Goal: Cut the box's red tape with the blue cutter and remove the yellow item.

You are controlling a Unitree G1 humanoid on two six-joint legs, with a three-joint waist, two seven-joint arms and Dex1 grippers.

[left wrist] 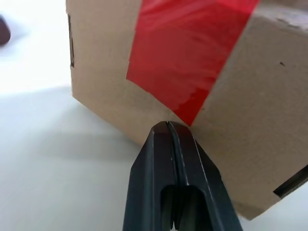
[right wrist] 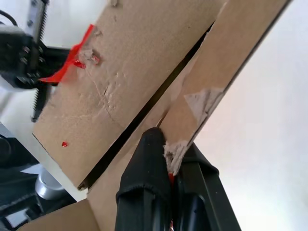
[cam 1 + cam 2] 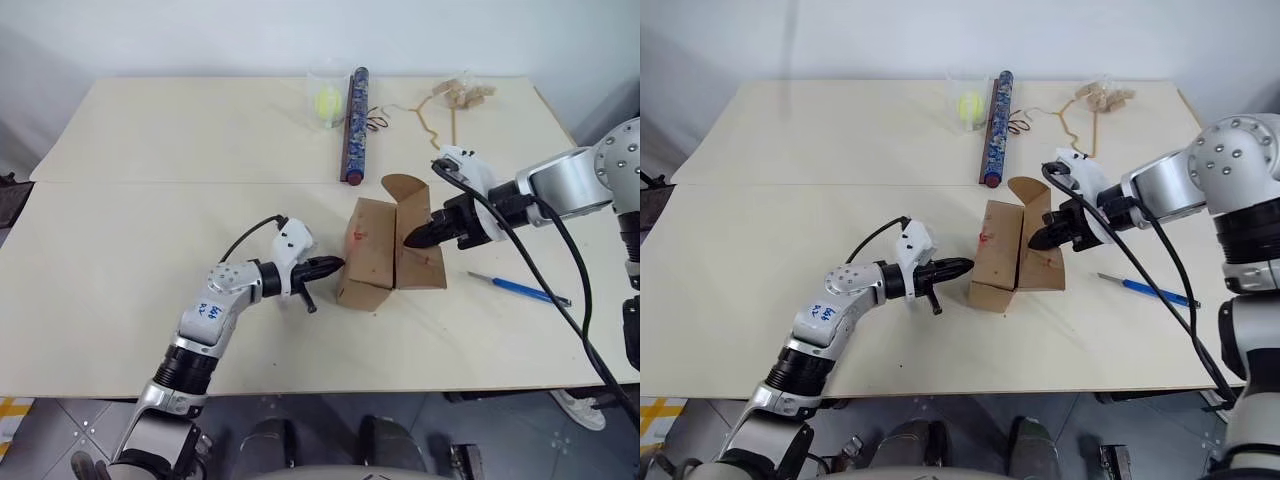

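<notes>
Box (image 3: 385, 255) sits mid-frame between both arms — closed left gripper (image 3: 335, 265) pokes its left side, right gripper (image 3: 412, 239) pinches a top flap (image 2: 211, 86) — blue cutter (image 3: 518, 289) lies lower right.

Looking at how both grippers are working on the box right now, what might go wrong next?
The right gripper pinches only a torn flap edge, so the cardboard may rip or slip. The left gripper, shut, merely presses the box side, so it could slide or tip. The blue cutter lies near the table's edge.
</notes>
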